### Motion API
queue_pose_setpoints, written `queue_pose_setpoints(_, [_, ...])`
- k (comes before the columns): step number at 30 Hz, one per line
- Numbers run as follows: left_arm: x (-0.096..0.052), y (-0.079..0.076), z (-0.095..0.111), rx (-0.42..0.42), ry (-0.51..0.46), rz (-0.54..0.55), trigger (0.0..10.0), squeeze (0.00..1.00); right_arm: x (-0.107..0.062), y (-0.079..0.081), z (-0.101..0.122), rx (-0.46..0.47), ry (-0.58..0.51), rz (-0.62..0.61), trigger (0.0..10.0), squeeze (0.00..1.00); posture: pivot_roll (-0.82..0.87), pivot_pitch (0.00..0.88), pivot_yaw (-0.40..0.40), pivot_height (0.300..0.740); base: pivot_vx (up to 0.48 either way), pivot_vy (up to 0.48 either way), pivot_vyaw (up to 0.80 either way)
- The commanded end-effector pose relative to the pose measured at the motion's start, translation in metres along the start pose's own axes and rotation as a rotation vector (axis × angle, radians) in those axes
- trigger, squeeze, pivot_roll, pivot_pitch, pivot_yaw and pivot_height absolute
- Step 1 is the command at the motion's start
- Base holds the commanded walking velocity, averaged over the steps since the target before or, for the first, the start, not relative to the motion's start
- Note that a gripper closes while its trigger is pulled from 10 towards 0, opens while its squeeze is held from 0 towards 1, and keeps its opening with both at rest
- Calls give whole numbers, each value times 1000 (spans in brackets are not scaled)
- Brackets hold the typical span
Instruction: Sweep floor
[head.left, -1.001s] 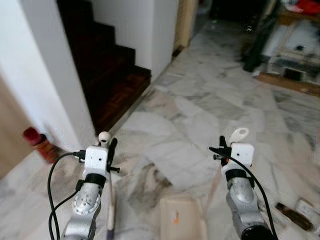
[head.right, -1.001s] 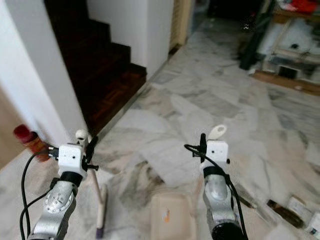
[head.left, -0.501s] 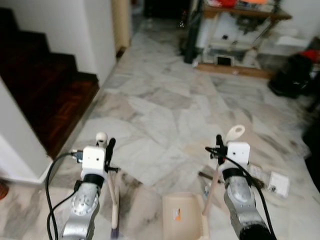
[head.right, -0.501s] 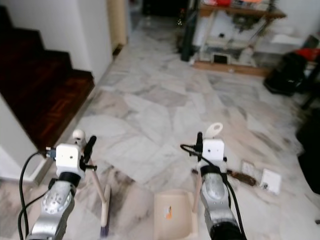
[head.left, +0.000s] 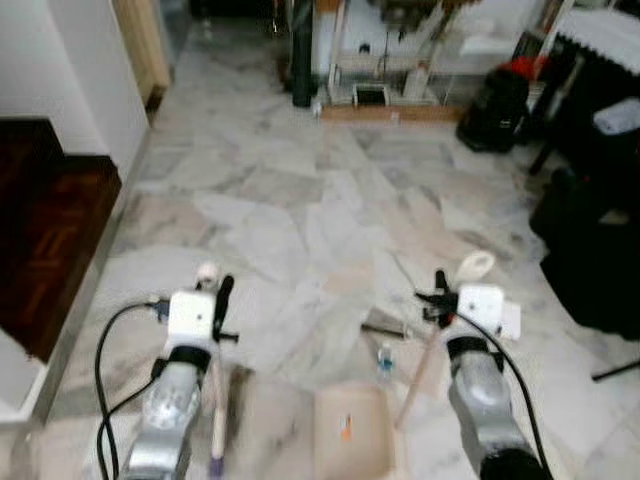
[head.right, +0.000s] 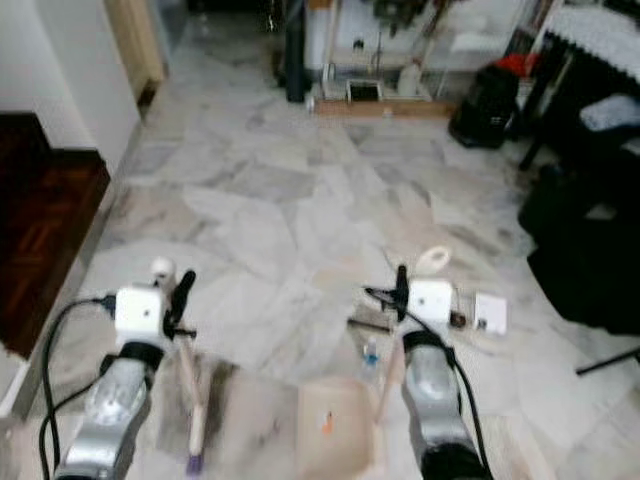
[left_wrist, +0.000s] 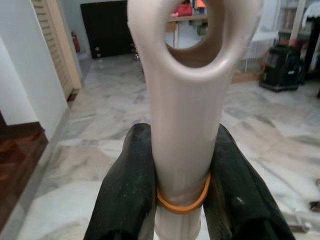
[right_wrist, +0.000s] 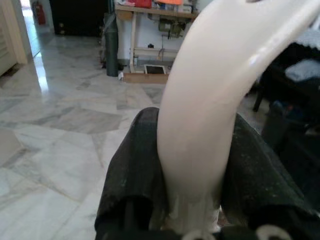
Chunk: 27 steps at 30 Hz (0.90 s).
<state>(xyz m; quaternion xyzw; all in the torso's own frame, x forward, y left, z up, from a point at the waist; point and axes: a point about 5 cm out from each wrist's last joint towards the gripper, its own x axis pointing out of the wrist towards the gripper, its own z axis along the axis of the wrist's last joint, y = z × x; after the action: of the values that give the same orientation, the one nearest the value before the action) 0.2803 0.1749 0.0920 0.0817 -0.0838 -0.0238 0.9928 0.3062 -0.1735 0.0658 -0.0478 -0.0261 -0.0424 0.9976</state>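
Note:
My left gripper (head.left: 216, 300) is shut on the beige broom handle (left_wrist: 184, 105), which has a loop at its top and an orange rubber band near the fingers (left_wrist: 127, 185). The broom's stick (head.left: 217, 415) runs down to the marble floor. My right gripper (head.left: 446, 296) is shut on the cream dustpan handle (right_wrist: 210, 95). The beige dustpan (head.left: 350, 440) rests on the floor between my arms. Just ahead of it lie a small clear bottle (head.left: 385, 360), a dark stick (head.left: 384, 328) and a white card (head.right: 490, 312).
Dark wooden stairs (head.left: 40, 225) and a white wall (head.left: 85, 70) are on the left. A low shelf unit (head.left: 380, 85) stands at the back. Black bags (head.left: 495, 110) and dark furniture (head.left: 600, 240) crowd the right. Open marble floor (head.left: 300, 210) lies ahead.
The whole view has swung right: the stairs slid off to the left, and the shelf, bags and floor litter came into view. Both grippers keep the same hold.

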Motion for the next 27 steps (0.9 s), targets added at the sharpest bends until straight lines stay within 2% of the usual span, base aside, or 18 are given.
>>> queue_pose_setpoints(1, [3, -1, 4, 12, -28, -8, 10000, 0, 6, -1, 9, 6, -36, -7, 10000, 0, 111, 0, -34, 740, 0, 0, -781])
queue_pose_setpoints(7, [4, -1, 4, 18, -29, -10, 10000, 0, 7, 0, 11, 14, -47, -1, 10000, 0, 112, 0, -34, 740, 0, 0, -718])
queue_pose_setpoints(27, [4, 0, 4, 31, -23, -7, 10000, 0, 6, 3, 10, 15, -47, 11, 10000, 0, 112, 4, -31, 740, 0, 0, 0])
